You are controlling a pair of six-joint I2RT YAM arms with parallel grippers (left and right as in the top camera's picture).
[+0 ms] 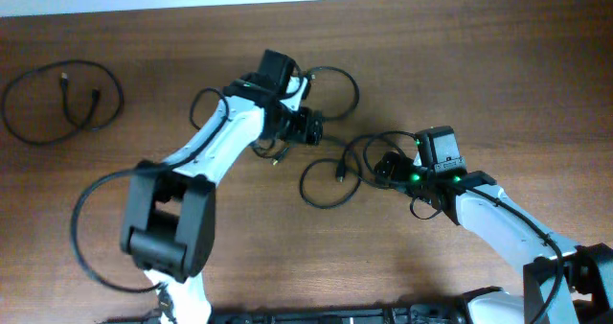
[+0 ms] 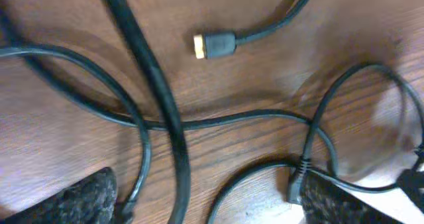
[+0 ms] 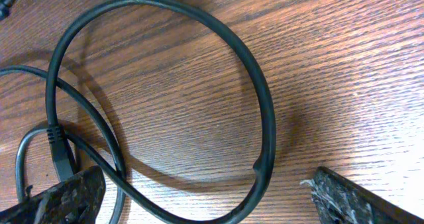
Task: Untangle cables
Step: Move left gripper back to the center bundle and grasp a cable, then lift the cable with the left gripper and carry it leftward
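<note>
Left hand [image 2: 199, 187] is spread open low over the tangled thin black cords [image 1: 341, 174] at the middle of the brown wooden table [image 1: 479, 56]; right hand [image 3: 205, 191], open too, straddles one loop [image 3: 265, 118]. Each should pinch one strand only, then part slowly.

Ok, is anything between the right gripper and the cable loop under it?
Nothing visible does. The right gripper is open, and the loop lies on bare table between its fingers. Only a thinner cable crosses the loop's left side.
</note>
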